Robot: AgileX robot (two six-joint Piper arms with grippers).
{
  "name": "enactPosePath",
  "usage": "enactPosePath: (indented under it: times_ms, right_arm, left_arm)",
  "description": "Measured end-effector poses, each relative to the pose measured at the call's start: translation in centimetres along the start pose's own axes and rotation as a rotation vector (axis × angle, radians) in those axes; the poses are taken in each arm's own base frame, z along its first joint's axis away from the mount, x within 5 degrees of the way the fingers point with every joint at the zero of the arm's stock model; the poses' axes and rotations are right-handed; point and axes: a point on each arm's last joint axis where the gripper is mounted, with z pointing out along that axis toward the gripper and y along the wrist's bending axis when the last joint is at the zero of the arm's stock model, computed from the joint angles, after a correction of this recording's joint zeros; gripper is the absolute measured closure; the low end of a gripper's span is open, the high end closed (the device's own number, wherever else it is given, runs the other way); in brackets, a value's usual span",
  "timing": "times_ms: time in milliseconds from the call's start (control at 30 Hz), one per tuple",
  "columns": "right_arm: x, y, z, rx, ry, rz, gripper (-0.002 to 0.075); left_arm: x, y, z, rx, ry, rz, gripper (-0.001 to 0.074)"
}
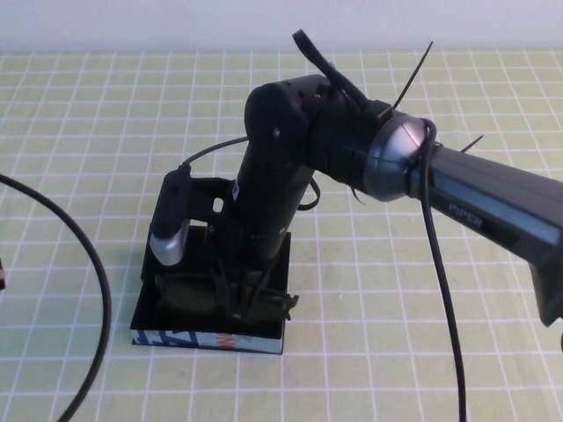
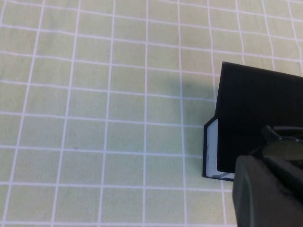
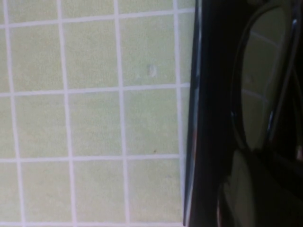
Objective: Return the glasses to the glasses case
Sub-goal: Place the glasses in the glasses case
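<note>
Two arms: only the right one is working; it is reaching down from the right over the open glasses case [image 1: 208, 338].
Right gripper [image 1: 251, 299]: it is holding the glasses just above the case; I cannot tell how its fingers stand.
Left gripper: its fingers are showing at the lower right of the left wrist view; its wrist camera is looking at the case from beside it.
Glasses [image 1: 189, 293]: they are held in the right gripper over the case tray, one tinted lens [image 3: 259, 80] showing close under the right wrist.
Glasses case: it is resting open on the green checked counter [image 1: 422, 290], patterned front edge facing the robot.
Advice: the frame should be settling flat, arms folded inside the walls, before letting go; then lift straight up, clear of the lid.
</note>
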Motion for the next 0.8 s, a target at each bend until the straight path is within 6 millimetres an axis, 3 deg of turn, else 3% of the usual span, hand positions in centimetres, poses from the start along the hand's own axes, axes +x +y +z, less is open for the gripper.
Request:
enactPosePath:
  times_ms: [800]
  right_arm:
    - [-0.7, -0.3, 1.2, -0.020, -0.065, 0.006, 0.0724]
  left_arm:
    - [0.0, 0.0, 0.0, 0.000, 0.002, 0.000, 0.0738]
